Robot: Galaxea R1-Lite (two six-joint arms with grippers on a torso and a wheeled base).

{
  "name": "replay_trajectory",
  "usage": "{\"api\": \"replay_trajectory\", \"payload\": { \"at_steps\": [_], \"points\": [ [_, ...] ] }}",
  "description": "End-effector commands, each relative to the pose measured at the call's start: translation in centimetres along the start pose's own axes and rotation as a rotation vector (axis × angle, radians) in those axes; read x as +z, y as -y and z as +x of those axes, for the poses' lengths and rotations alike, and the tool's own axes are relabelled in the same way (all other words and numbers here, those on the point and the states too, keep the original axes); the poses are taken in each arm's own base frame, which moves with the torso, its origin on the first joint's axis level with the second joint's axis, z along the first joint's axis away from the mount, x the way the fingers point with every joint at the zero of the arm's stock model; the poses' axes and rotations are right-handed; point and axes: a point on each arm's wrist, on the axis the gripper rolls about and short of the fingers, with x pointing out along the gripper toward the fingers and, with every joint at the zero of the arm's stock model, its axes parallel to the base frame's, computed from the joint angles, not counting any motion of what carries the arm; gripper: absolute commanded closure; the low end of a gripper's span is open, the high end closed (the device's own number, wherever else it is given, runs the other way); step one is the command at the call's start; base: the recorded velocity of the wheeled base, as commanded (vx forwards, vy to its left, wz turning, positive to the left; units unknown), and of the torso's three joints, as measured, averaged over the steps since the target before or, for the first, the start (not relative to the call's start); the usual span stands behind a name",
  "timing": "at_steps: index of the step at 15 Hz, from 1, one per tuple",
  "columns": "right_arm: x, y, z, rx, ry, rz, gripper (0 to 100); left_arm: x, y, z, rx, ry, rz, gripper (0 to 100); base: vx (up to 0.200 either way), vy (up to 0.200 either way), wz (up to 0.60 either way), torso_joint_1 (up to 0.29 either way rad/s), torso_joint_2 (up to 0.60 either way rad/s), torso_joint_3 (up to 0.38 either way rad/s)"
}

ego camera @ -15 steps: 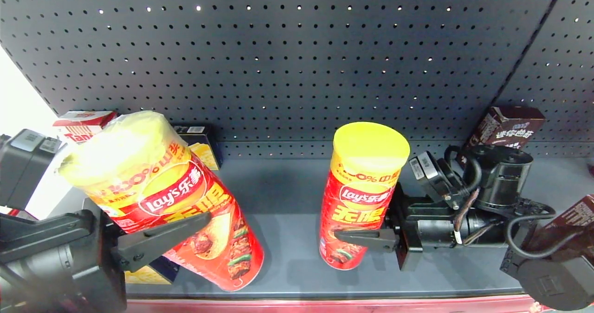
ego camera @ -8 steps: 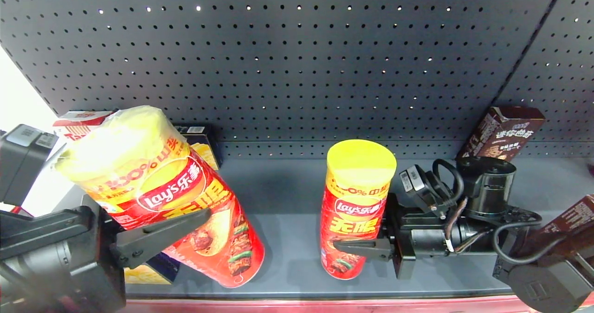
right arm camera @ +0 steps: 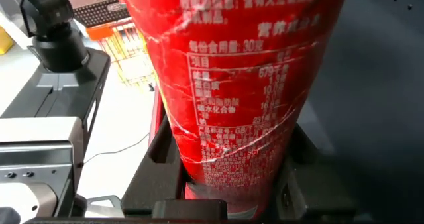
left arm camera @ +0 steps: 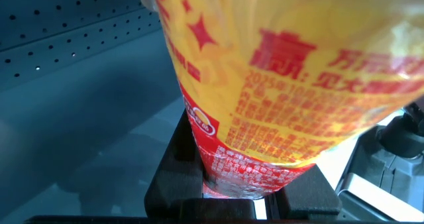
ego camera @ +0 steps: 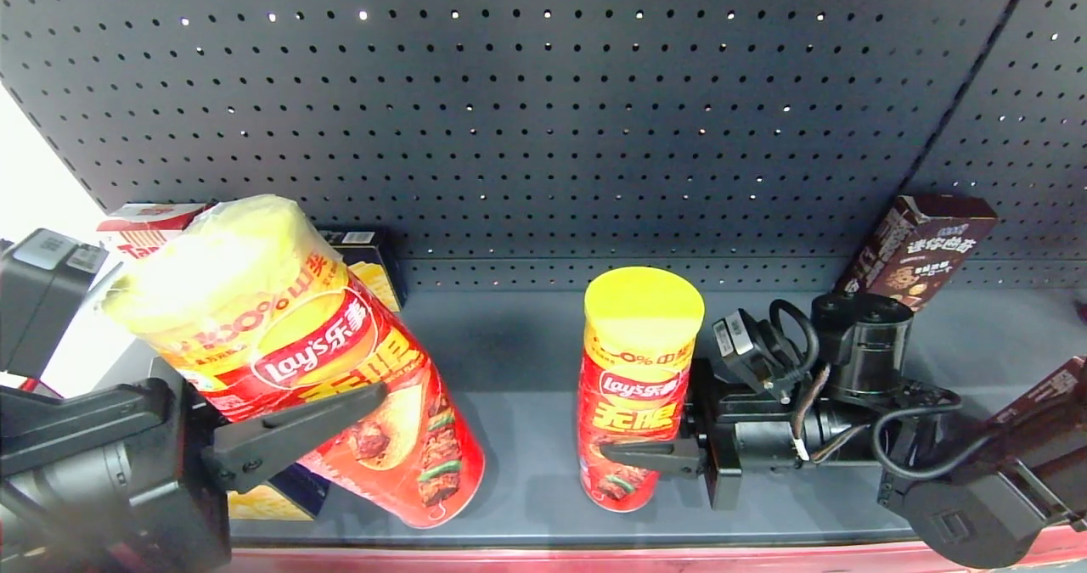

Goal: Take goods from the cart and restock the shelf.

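- The left gripper (ego camera: 335,378), lower left of the head view, is clamping the left chip can (ego camera: 297,344) around its lower body. The fingers are spread only to can width, one crossing the front of the label.
- This can is leaning with its lidded top toward the upper left and its base low near the shelf (ego camera: 526,437) front edge. Judgement: it is waiting for an upright set-down.
- The right gripper (ego camera: 633,424), lower centre, is opening around the right chip can (ego camera: 637,369) near its base, fingers at can width on both sides.
- This can is standing upright mid-shelf. Whether its base is touching the deck, I cannot tell. Judgement: the low side grip is keeping the yellow lid free and the can vertical for release.
- Count: two chip cans, one per gripper.
- Count: two brown boxes, one (ego camera: 926,246) leaning on the pegboard (ego camera: 543,115) at upper right, one (ego camera: 1049,399) at the right edge.
- Count, left side: one white-and-red box (ego camera: 144,221) and two dark-and-yellow boxes, one (ego camera: 365,259) behind the tilted can, one (ego camera: 263,501) below it.
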Motion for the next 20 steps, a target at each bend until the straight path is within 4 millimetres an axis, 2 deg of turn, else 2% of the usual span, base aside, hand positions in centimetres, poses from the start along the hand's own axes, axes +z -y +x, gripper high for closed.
{"api": "replay_trajectory", "payload": {
  "at_steps": [1,2,10,13,16,18,19,20],
  "points": [
    [-0.3,0.0,0.1,0.002,-0.007,0.008,100,0.0,0.0,0.0,0.000,-0.001,-0.001,100,0.000,0.000,0.00,0.000,0.00,0.000],
    [-0.4,0.1,0.0,0.000,-0.009,0.008,0,0.0,0.0,0.0,0.000,-0.001,-0.001,100,0.000,0.000,0.00,0.000,0.00,0.000],
    [-0.2,-1.1,-0.9,-0.009,-0.014,0.004,0,-0.1,0.0,0.0,0.002,-0.004,-0.003,100,0.000,0.000,0.00,0.000,0.00,0.000],
    [1.7,-2.1,-2.0,-0.043,0.013,-0.038,0,-0.1,0.0,0.0,0.001,-0.002,-0.002,100,0.000,0.000,0.00,0.000,0.00,0.000],
    [4.3,-3.3,-4.5,-0.146,0.051,-0.071,0,-0.2,0.0,0.0,0.001,-0.008,-0.005,100,0.000,0.000,0.00,0.000,0.00,0.000],
    [5.2,-5.1,-7.1,-0.194,0.066,-0.089,0,-0.4,0.1,-0.2,0.001,-0.010,-0.006,100,0.000,0.000,0.00,0.000,0.00,0.000],
    [5.2,-5.2,-7.2,-0.195,0.066,-0.089,0,-0.4,0.1,-0.2,0.001,-0.009,-0.006,100,0.000,0.000,0.00,0.000,0.00,0.000],
    [5.6,-7.1,-9.5,-0.260,0.074,-0.110,0,-0.2,0.1,-0.2,-0.001,-0.001,-0.001,100,0.000,0.000,0.00,0.000,0.00,0.000]
  ]
}}
